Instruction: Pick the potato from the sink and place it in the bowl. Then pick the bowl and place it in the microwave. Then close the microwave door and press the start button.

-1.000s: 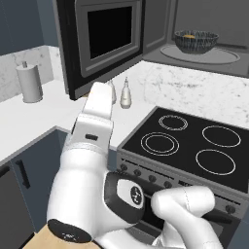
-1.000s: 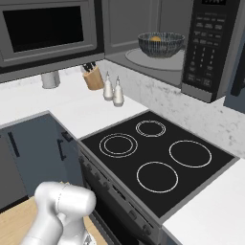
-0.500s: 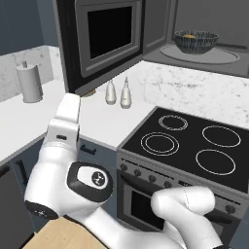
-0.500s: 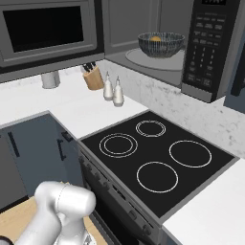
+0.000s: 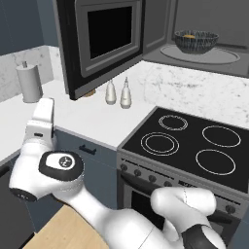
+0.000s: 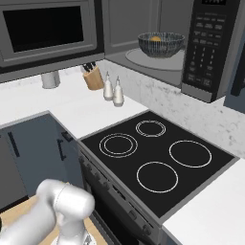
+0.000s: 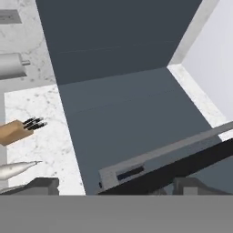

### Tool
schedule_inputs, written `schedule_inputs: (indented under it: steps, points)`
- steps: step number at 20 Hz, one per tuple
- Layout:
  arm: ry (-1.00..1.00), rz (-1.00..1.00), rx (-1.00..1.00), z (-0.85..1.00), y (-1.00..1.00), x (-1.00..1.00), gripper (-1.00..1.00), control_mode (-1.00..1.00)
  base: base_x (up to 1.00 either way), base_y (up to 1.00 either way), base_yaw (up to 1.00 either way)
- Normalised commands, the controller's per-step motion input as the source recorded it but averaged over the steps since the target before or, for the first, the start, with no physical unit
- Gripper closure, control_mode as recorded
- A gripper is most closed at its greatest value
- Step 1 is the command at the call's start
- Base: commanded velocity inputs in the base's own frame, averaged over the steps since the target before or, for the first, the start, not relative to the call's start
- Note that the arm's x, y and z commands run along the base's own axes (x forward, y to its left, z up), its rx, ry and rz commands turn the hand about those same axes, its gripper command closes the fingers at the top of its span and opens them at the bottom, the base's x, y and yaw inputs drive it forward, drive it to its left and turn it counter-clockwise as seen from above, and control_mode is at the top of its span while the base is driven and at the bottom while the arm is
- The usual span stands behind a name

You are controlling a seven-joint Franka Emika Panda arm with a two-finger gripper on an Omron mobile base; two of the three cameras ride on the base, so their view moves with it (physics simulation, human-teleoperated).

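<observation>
Blue-grey bowl (image 6: 161, 44), one, sits on the pale turntable inside the microwave (image 6: 210, 48), with one yellow potato (image 6: 156, 38) in it. One microwave door (image 5: 99, 44) hangs wide open over the table (image 5: 92, 119). Two shakers (image 5: 118, 92) stand side by side on the table, one knife block (image 6: 93, 76) behind them, one paper roll (image 5: 29, 83) further left. Stove (image 6: 155, 155) has four ring burners. Gripper (image 7: 113, 189) is released, jaws spread, holding nothing.

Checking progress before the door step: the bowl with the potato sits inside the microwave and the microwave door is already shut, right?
Not quite. The bowl with the potato is inside the microwave, but the microwave door stands wide open, as the left base view shows.
</observation>
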Motion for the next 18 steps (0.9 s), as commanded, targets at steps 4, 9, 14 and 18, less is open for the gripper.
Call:
schedule_inputs:
  steps: [4,9,14,18]
  points:
    - [0.0,-0.03,0.0,-0.02,0.21,0.6,-1.0,-1.0,0.0,0.0,0.0]
    - [-0.02,-0.13,0.0,0.0,-0.02,0.53,-1.0,-1.0,0.0,0.0,0.0]
    - [-0.08,-0.2,0.0,0.0,-0.2,0.4,-1.0,-1.0,0.0,0.0,0.0]
    - [-0.2,-0.22,0.0,0.0,-0.32,0.21,-1.0,-1.0,0.0,0.0,0.0]
